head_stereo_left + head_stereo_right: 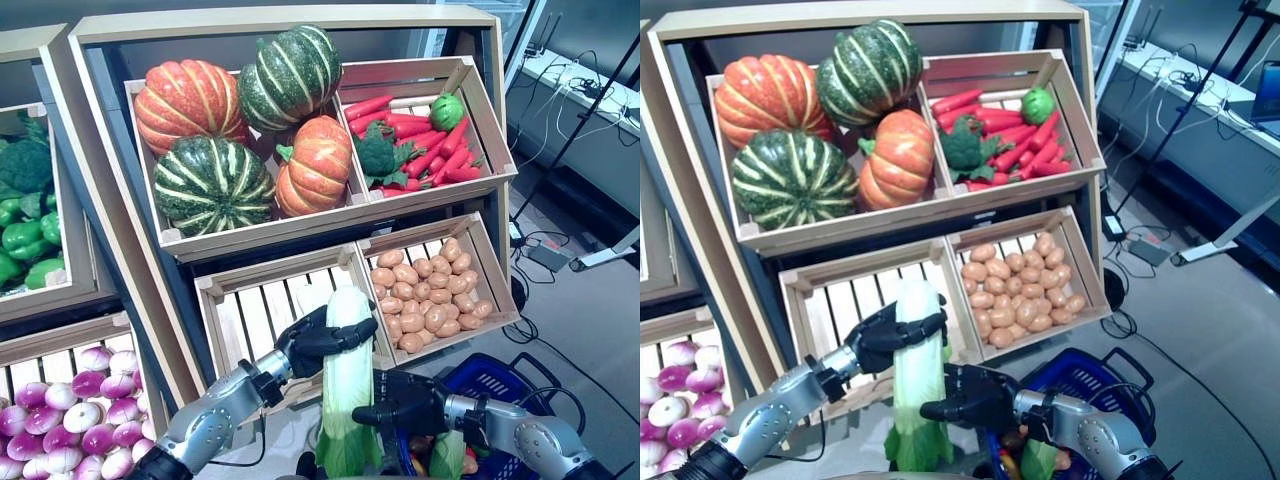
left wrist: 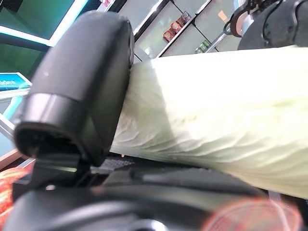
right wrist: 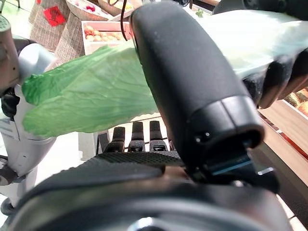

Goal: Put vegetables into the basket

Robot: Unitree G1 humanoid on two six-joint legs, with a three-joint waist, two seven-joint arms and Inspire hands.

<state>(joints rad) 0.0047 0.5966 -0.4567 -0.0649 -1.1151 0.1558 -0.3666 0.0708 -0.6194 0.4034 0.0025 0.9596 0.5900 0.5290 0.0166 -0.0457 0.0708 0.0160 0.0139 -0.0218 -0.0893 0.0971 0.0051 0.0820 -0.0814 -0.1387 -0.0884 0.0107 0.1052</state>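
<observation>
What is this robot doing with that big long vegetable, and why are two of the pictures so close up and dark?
It is a robot with two arms and dark hands, standing at a vegetable shelf. Two pictures come from cameras in its head, looking down. The close-up ones come from cameras on its wrists, so each hand fills the view.

The left hand holds one napa cabbage, pale end up, green leaves down. The left hand grips it higher, the right hand is open lower down.

On the shelf are crates of pumpkins, carrots, potatoes, and one empty crate behind the cabbage. The blue basket sits by the right arm, already holding some vegetables.
</observation>
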